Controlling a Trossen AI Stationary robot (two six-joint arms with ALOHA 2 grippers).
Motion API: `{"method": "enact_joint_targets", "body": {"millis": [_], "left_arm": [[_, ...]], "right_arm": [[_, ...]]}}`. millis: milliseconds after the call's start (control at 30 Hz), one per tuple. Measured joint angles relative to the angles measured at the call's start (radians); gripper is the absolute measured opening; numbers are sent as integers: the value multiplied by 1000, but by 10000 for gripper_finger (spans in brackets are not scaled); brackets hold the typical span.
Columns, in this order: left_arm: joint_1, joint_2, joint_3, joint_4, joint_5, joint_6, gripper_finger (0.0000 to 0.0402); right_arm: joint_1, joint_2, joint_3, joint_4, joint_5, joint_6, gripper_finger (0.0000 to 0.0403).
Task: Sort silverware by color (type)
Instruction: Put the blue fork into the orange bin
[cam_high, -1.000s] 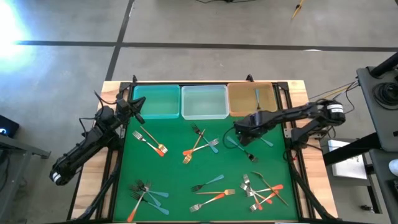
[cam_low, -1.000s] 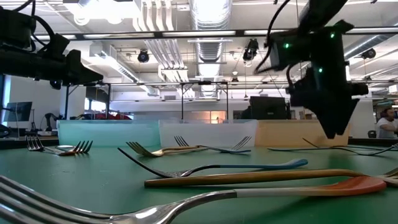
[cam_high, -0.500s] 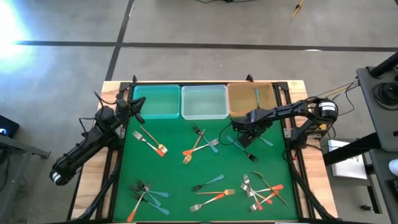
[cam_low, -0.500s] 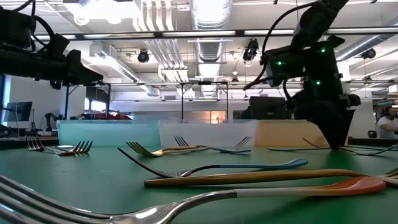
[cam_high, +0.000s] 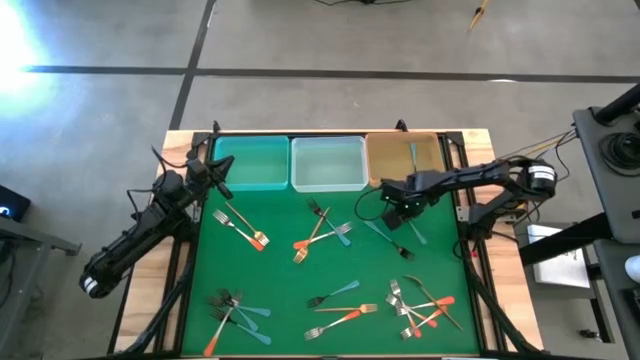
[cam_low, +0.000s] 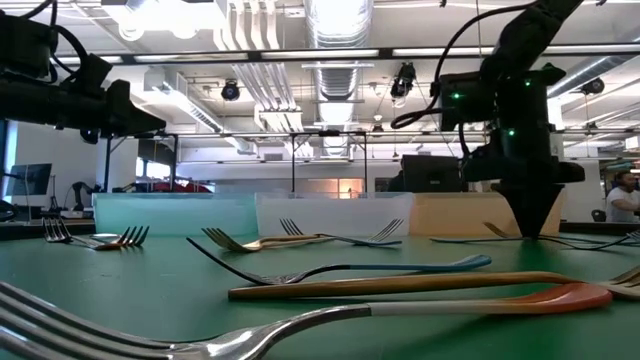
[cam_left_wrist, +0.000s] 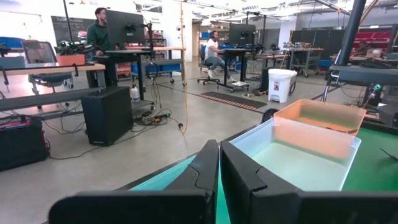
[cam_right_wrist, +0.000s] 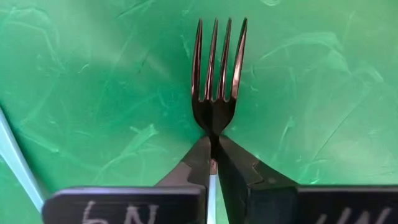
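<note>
Since the earlier frame, right gripper (cam_high: 398, 214) has clenched on fork (cam_right_wrist: 216, 93), at the neck below the tines, on green mat (cam_high: 290, 270) near tan bin (cam_high: 403, 160). High view: three bins along the far edge, left gripper (cam_high: 222, 186) clenched, empty, beside teal bin (cam_high: 250, 163). Low view: forks lie scattered.

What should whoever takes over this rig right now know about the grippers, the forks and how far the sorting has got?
Right gripper: shut on a fork at its neck, low over the green mat in front of the tan bin.
Left gripper: shut, empty, waiting over the teal bin.
Done: one fork lies in the tan bin; the teal and clear bins look empty.
Left: the gripped fork needs lifting and binning, then the loose forks scattered across the mat, mostly in crossed clusters.
</note>
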Motion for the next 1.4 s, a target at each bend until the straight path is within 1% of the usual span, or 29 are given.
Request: {"method": "enact_joint_targets", "body": {"millis": [100,200,267,433,533,633,767,800,867,967,1067,1100,1167,1300,1400], "left_arm": [[0,0,0,0,0,0,0],[0,0,0,0,0,0,0],[0,0,0,0,0,0,0],[0,0,0,0,0,0,0],[0,0,0,0,0,0,0],[0,0,0,0,0,0,0],[0,0,0,0,0,0,0],[0,0,0,0,0,0,0],[0,0,0,0,0,0,0],[0,0,0,0,0,0,0],[0,0,0,0,0,0,0],[0,0,0,0,0,0,0],[0,0,0,0,0,0,0],[0,0,0,0,0,0,0],[0,0,0,0,0,0,0]], "right_arm": [[0,-61,-2,2,2,22,11],[12,-163,-4,-2,10,52,10],[20,-240,-7,-9,63,77,10],[38,-452,-3,-24,135,88,9],[44,-562,7,-22,265,38,9],[45,-635,17,-7,446,-59,9],[44,-706,30,124,707,-252,9],[43,-716,30,173,772,-325,9],[28,-719,28,291,865,-515,9],[-12,-687,16,440,883,-802,9],[-58,-621,11,503,870,-997,9],[-78,-595,10,503,861,-1032,10],[-112,-547,10,502,835,-1047,14],[-161,-469,10,501,827,-983,31],[-180,-433,10,491,809,-972,45]]}}
